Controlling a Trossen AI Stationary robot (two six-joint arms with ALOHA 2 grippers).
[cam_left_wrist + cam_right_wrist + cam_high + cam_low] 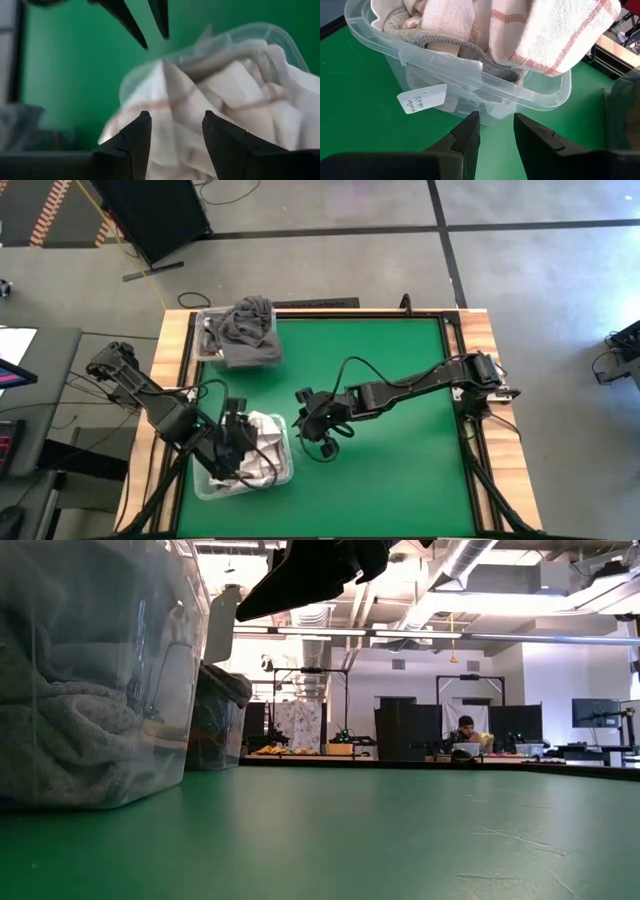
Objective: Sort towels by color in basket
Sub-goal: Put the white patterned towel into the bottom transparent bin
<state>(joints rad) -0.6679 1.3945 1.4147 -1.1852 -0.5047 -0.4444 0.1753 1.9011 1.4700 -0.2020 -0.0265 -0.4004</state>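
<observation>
Left hand [238,442] released over towels [262,442], right hand [312,423] parted beside bin rim [292,442]

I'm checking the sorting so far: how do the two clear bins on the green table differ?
The far bin holds dark grey towels heaped above its rim; the near bin holds white and cream towels, one with red stripes. The left end effector hangs open over the near bin, while no arm is over the far bin. The right end effector waits open beside the near bin. Both bins are clear plastic on the table's left side.
</observation>
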